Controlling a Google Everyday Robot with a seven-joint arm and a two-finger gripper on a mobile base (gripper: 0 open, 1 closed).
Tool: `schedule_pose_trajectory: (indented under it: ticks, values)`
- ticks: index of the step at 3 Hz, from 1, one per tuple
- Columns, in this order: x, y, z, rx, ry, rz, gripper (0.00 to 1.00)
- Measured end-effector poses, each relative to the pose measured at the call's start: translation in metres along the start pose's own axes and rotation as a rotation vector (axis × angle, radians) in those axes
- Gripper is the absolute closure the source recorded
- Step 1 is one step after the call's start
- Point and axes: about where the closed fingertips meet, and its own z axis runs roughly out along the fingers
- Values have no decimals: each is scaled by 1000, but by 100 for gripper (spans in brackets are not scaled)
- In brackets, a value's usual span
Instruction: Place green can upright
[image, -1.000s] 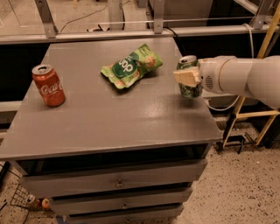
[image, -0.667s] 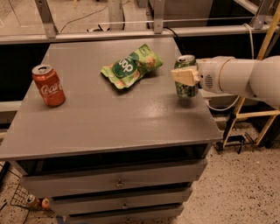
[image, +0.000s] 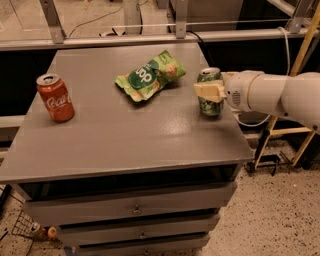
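The green can (image: 210, 106) stands upright on the grey table (image: 125, 135), close to its right edge, with its silver top showing. My gripper (image: 206, 91) reaches in from the right on a white arm and is shut on the can's middle. One cream finger (image: 209, 91) lies across the can's front; the other is hidden behind it. The can's base looks level with the tabletop; whether it touches is not clear.
A red Coca-Cola can (image: 55, 97) stands upright at the table's left. A flat green snack bag (image: 150, 75) lies at the back middle. Drawers (image: 135, 210) sit under the tabletop. A yellow frame (image: 300, 60) and cable stand right of the table.
The gripper and the green can have shifted slightly left and down toward the tabletop. The red can and the snack bag have not moved.
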Motion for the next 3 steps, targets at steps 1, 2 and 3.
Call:
schedule_pose_trajectory:
  ticks: [1, 2, 3]
  values:
    - [12, 2, 1, 5, 43, -17, 100]
    - [24, 4, 6, 24, 88, -37, 100]
    - [28, 5, 9, 33, 111, -42, 100]
